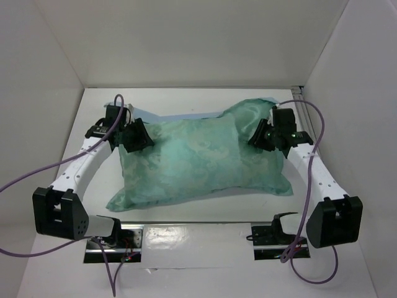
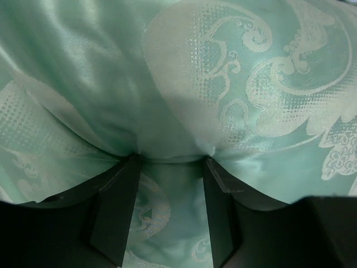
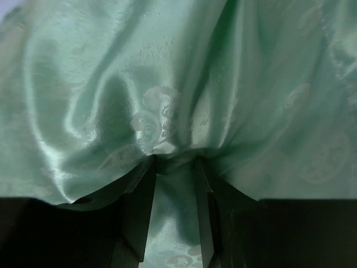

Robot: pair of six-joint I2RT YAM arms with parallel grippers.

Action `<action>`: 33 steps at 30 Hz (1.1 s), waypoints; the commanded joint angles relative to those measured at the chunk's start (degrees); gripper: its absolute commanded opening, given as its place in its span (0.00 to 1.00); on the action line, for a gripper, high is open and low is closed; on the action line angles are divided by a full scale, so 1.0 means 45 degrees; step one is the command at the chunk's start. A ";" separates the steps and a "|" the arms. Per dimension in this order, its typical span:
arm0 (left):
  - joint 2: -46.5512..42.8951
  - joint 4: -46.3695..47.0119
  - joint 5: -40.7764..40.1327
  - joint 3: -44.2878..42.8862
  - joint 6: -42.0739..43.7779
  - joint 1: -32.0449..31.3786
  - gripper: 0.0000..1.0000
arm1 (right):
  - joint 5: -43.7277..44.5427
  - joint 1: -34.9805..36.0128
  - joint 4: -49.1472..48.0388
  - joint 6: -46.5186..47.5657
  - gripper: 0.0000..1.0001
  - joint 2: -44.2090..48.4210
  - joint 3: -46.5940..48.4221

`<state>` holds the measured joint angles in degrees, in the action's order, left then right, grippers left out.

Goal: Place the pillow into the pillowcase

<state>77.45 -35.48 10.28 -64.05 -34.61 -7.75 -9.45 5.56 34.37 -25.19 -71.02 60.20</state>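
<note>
The pillowcase [image 1: 205, 161] lies plump across the table with its sea-green patterned face up and a light blue edge [image 1: 186, 116] at the back. The white pillow is hidden; the case looks filled. My left gripper [image 1: 138, 138] is at the case's far left corner. In the left wrist view [image 2: 170, 159] its fingers are closing on a fold of green cloth [image 2: 223, 84]. My right gripper [image 1: 260, 136] is at the far right corner. In the right wrist view [image 3: 175, 159] its fingers pinch gathered green cloth [image 3: 156, 111].
White walls [image 1: 186, 43] enclose the table at the back and on both sides. A shiny metal plate [image 1: 198, 233] with the arm bases runs along the near edge. Purple cables [image 1: 313, 124] loop beside each arm.
</note>
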 commanded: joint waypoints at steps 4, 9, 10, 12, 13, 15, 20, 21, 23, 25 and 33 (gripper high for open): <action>0.1164 0.0853 0.0000 0.0545 -0.0198 -0.0485 0.60 | 0.0655 0.0833 -0.1698 -0.0943 0.42 -0.0229 -0.1738; 0.3820 0.1577 -0.1366 -0.1695 -0.0336 -0.0487 0.56 | 0.1398 0.0971 -0.4096 -0.1219 0.41 -0.2436 -0.1758; 0.4230 0.1577 -0.1367 -0.2168 -0.0336 -0.0485 0.56 | 0.1514 0.0971 -0.4335 -0.1219 0.41 -0.2788 -0.1313; 0.5302 0.1577 -0.1504 -0.3144 -0.0336 -0.0174 0.56 | 0.1631 0.1087 -0.4629 -0.1219 0.41 -0.3936 -0.0726; 0.5598 0.1577 -0.1388 -0.4058 -0.0336 0.0040 0.55 | 0.1632 0.1088 -0.4630 -0.1219 0.41 -0.4311 0.0031; 0.6048 0.1577 -0.1270 -0.4922 -0.0201 0.0178 0.55 | 0.1632 0.1204 -0.4630 -0.1219 0.40 -0.5207 0.0817; 0.6695 0.1267 -0.1581 -0.7072 0.0074 0.0179 0.55 | 0.2042 0.1322 -0.4591 -0.1453 0.40 -0.5506 0.2244; 0.6695 0.1090 -0.1582 -0.7326 0.0190 0.0179 0.55 | 0.2042 0.1322 -0.4591 -0.1453 0.40 -0.5506 0.2497; 0.6695 0.0739 -0.1582 -0.7680 0.0308 0.0295 0.55 | 0.2042 0.1322 -0.4009 -0.1279 0.41 -0.5506 0.3334; 0.5822 0.0737 -0.1698 -0.7564 0.0308 0.0296 0.56 | 0.1868 0.1438 -0.3598 -0.1277 0.45 -0.5001 0.4019; 0.3009 -0.0002 -0.1094 -0.8400 0.0913 0.0765 0.85 | 0.3345 0.1440 -0.0636 -0.0439 1.00 -0.2695 0.6051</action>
<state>98.41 -34.22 4.36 -97.21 -32.93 -4.86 0.27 11.57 23.31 -29.50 -90.15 81.62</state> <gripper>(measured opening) 0.836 0.980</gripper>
